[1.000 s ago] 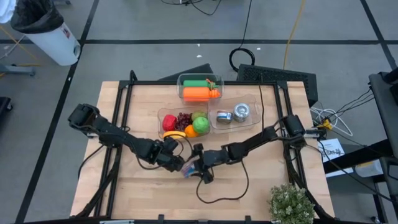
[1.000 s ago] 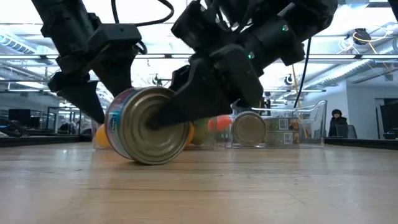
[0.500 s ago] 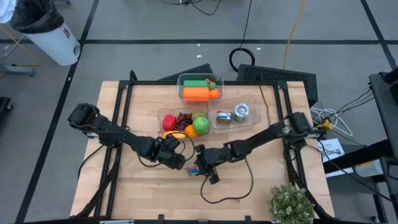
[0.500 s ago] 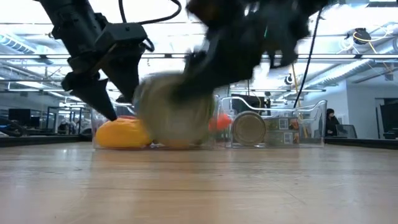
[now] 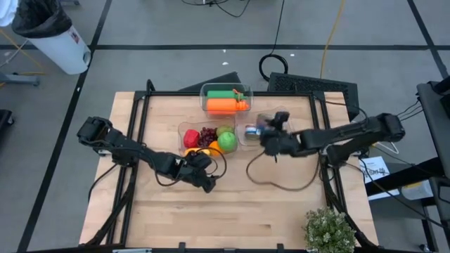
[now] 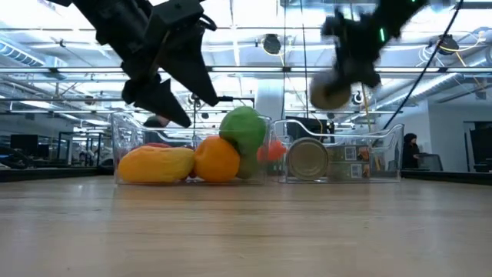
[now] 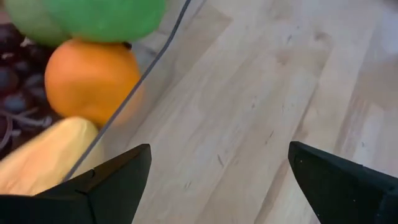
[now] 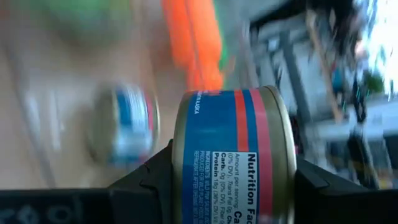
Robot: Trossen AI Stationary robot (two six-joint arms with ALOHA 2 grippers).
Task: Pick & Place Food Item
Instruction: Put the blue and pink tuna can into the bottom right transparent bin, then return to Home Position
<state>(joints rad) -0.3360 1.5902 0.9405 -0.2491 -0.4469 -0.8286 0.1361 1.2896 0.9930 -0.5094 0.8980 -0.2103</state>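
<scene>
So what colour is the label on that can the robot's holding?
Blue with a red band, on the can in the right gripper; the right wrist view shows it best.

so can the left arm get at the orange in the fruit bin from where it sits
Probably yes. The left gripper is open and empty beside the fruit bin, with the orange just past the clear wall. It would have to rise over that wall; nothing else blocks it.

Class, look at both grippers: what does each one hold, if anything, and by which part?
The right gripper holds a tin can by its curved, labelled side, lifted above the clear tray. The left gripper is open and holds nothing.
</scene>
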